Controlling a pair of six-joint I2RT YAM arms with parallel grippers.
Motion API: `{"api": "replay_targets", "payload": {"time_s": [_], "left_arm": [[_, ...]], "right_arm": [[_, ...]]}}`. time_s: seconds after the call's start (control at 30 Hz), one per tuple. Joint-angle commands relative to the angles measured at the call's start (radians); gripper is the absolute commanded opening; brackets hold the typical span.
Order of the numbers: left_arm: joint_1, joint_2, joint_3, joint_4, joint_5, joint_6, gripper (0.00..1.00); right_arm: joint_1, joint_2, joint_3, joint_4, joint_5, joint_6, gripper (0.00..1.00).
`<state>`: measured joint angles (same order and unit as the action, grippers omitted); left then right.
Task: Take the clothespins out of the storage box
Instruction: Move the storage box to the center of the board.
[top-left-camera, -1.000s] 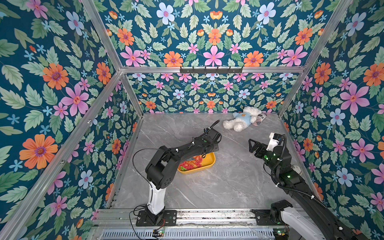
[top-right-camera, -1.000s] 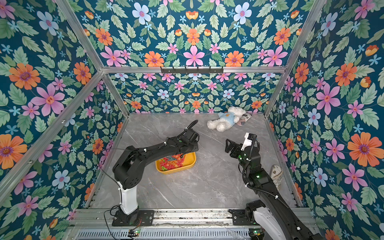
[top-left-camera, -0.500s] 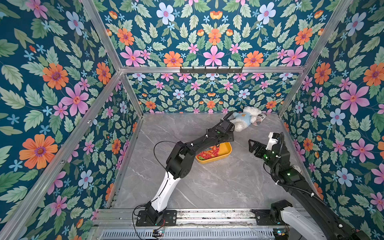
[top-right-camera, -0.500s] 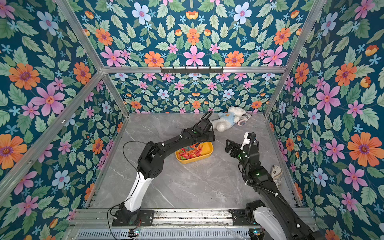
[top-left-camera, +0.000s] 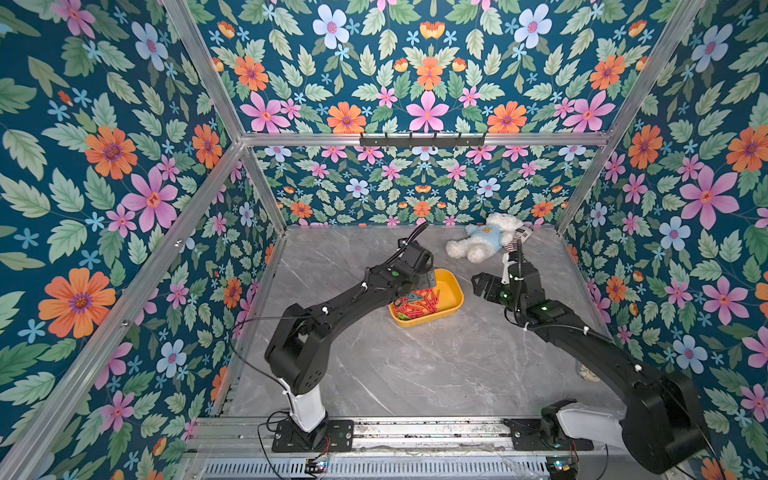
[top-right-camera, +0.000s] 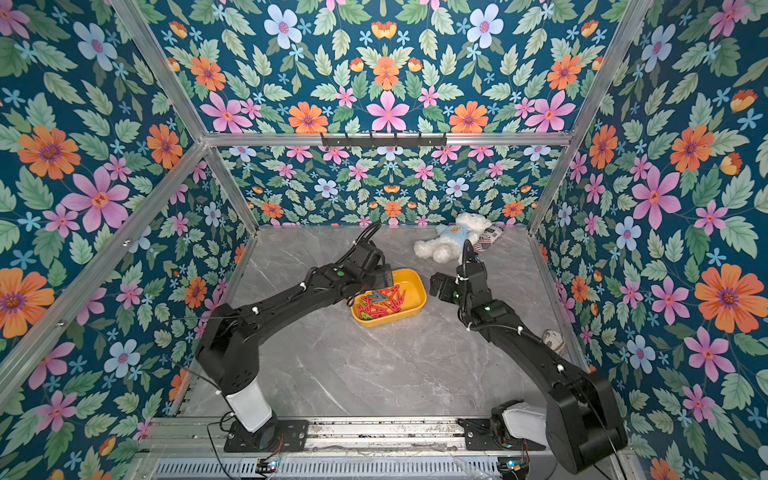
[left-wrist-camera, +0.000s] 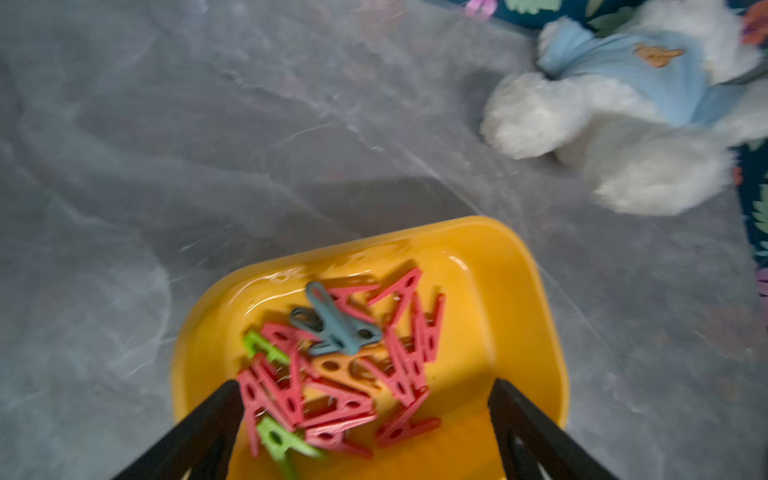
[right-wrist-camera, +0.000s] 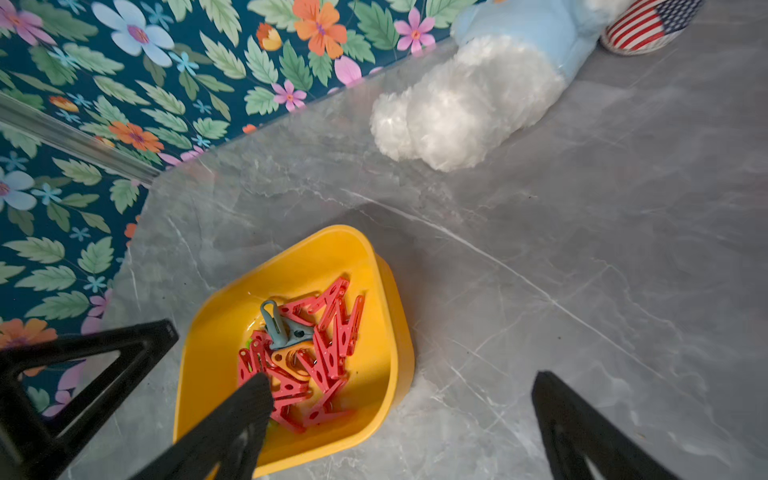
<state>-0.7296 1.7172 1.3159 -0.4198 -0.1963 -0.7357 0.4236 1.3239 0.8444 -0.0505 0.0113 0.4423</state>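
Robot test cell in a lab

A left arm (top-left-camera: 340, 303) and a right arm (top-left-camera: 582, 336), both black robot arms, stand bolted to a metal rail (top-left-camera: 415, 430) along the near edge of a grey marble-look table (top-left-camera: 415, 365). An aluminium frame (top-left-camera: 291, 139) holds flowered wallpaper panels (top-left-camera: 428, 83) on three sides, closing the table in like a booth.

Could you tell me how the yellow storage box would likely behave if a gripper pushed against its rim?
The storage box looks like thin, shallow plastic on a smooth table, so it would probably slide rather than tip. It is likely light; the small clothespins crowd one end, so a push at the bare end may swing it round.
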Motion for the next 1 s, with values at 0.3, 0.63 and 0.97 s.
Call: {"api": "replay_targets", "payload": {"time_s": [0.3,0.63,0.97], "left_arm": [[0.092,0.034,-0.149,-0.02,-0.032,-0.047,0.62],[0.177,0.095,-0.111,0.025,-0.025,0.085,0.34],[0.237,0.196,-0.008,0.044,0.011,0.235,0.21]], "right_arm": [[0.094,0.208,0.19,-0.026,0.017,-0.018,0.99],[0.095,0.181,0.185,0.001,-0.021,0.05,0.99],[0.119,0.258,0.268,-0.063,-0.023,0.019,0.98]]}}
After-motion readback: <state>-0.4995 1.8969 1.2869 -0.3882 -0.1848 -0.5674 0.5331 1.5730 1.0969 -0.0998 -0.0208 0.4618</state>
